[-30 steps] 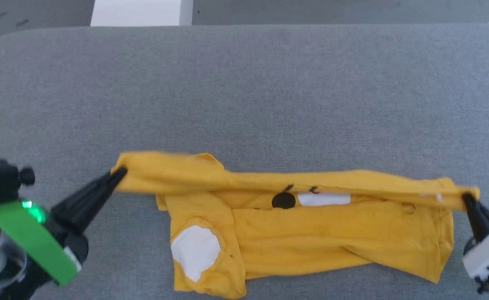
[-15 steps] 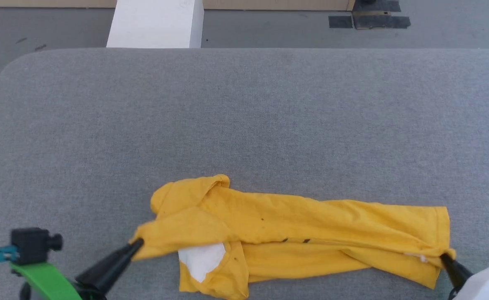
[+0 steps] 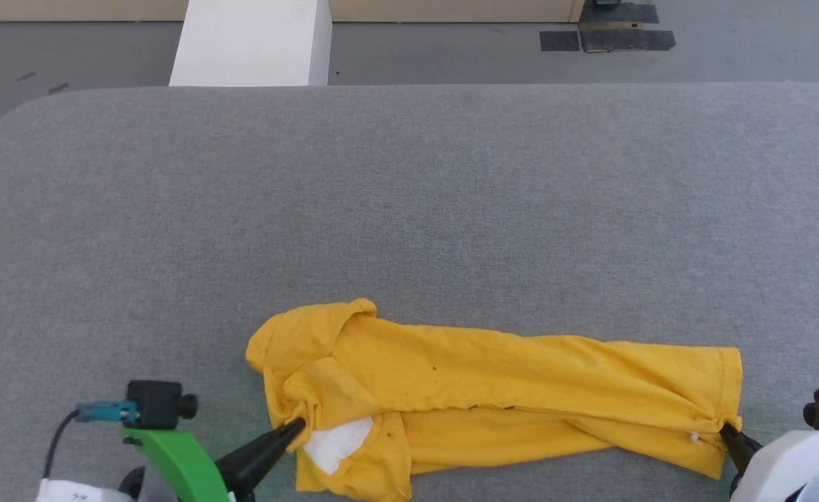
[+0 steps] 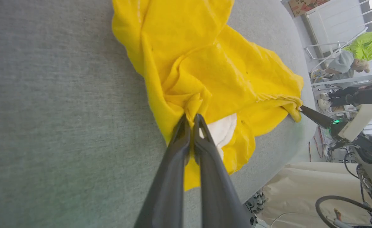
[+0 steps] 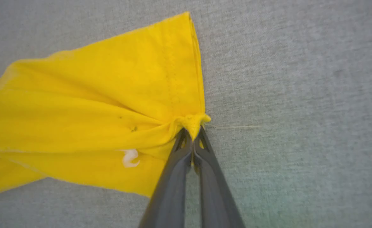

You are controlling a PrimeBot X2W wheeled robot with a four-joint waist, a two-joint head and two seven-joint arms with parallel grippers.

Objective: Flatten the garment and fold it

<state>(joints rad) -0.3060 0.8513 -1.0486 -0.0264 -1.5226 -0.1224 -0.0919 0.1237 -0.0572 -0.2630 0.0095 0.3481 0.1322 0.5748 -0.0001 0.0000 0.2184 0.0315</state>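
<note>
Slackened now, the garment [image 3: 493, 390] lies doubled along the near side of the table [image 3: 409, 209], since the left gripper [image 3: 298, 425] carried its pinch rightward. It and the right gripper [image 3: 725, 429] are clamped tight on opposite ends, likely to keep the fold straight.

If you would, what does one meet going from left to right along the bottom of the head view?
The black camera → left gripper → garment → right gripper.

Left claw [image 3: 301, 422] dragged the garment [image 3: 521, 376] corner inward.
</note>
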